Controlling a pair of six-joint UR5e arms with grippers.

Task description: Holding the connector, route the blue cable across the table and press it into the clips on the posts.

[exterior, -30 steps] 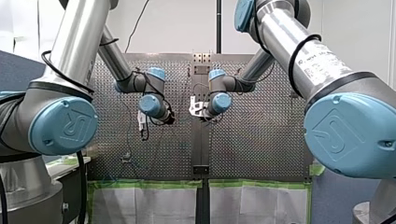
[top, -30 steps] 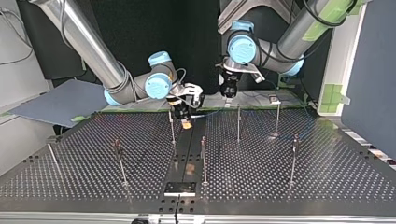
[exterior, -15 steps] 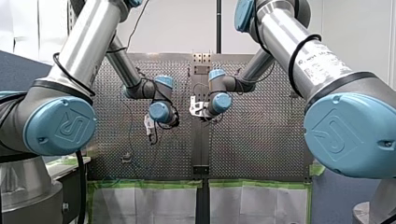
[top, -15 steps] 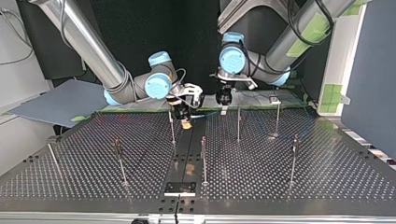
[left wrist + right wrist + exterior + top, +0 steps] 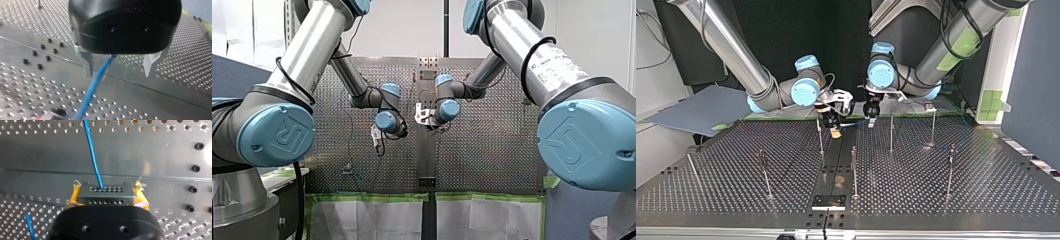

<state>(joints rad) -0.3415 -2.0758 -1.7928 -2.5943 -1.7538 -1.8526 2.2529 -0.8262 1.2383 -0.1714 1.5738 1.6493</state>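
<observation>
In the right wrist view my right gripper (image 5: 105,196) has its yellow pads (image 5: 73,197) shut on a dark grey connector (image 5: 105,193). The blue cable (image 5: 92,152) leaves the connector and runs ahead over the table's centre strip. In the left wrist view my left gripper (image 5: 119,71) hangs open above the plate, and the blue cable (image 5: 96,83) passes between its metal fingers (image 5: 87,63) without touching them. In the top view my right gripper (image 5: 835,132) and my left gripper (image 5: 870,121) stand close together at the far middle, with the cable (image 5: 852,124) between them.
Several thin clip posts stand on the perforated table (image 5: 986,200): one (image 5: 820,136) beside my right gripper, one (image 5: 891,132) beside my left gripper, another (image 5: 854,170) nearer the camera. A small black plate (image 5: 828,201) lies at the near edge.
My left arm has swung toward the table's middle, leftward in the top view, and now hangs over the cable next to my right gripper. My right arm has held still with the connector.
</observation>
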